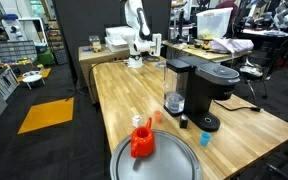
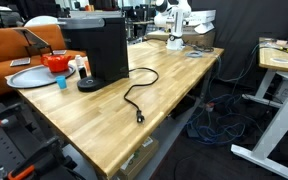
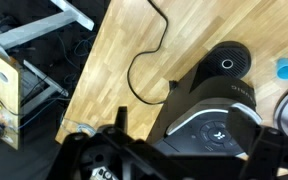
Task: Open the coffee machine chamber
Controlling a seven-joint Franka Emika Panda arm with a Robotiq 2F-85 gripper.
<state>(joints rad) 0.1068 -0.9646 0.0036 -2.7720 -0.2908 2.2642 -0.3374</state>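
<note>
On the wooden table (image 1: 119, 85) in an exterior view, the coffee machine (image 1: 206, 95) stands toward the long edge on the picture's right. Its chamber (image 1: 216, 72) sits on top with the lid down, and the clear water tank (image 1: 174, 95) is at its side. No lettering on it can be read at this size. A round metal tray (image 1: 169, 160) is cut off by the bottom edge and carries a red kettle. A blue cup (image 1: 205, 140) sits just beside the machine's base. The white arm (image 1: 134, 20) is at the far end, well apart from the machine, with bare tabletop between them.

From the side, in an exterior view, the coffee machine's plain black side (image 2: 96, 50) shows with its drip base, and it hides the chamber's front. The cord (image 2: 134, 95) loops loosely across open wood, its plug end lying free near the table's edge. The tray (image 2: 29, 78) and blue cup (image 2: 61, 82) are in view beside the machine.

From the wrist view, the chamber (image 3: 216, 125) shows a pale emblem and a line of small grey lettering, both too blurred to read. The round drip base (image 3: 229, 60) lies above it in the picture. The gripper (image 3: 189, 140) has its jaws spread wide and grasps nothing; its fingers (image 3: 94, 150) are dark blurs cut off at the bottom. The cord (image 3: 149, 60) curls over bare wood beside the table's edge.
</note>
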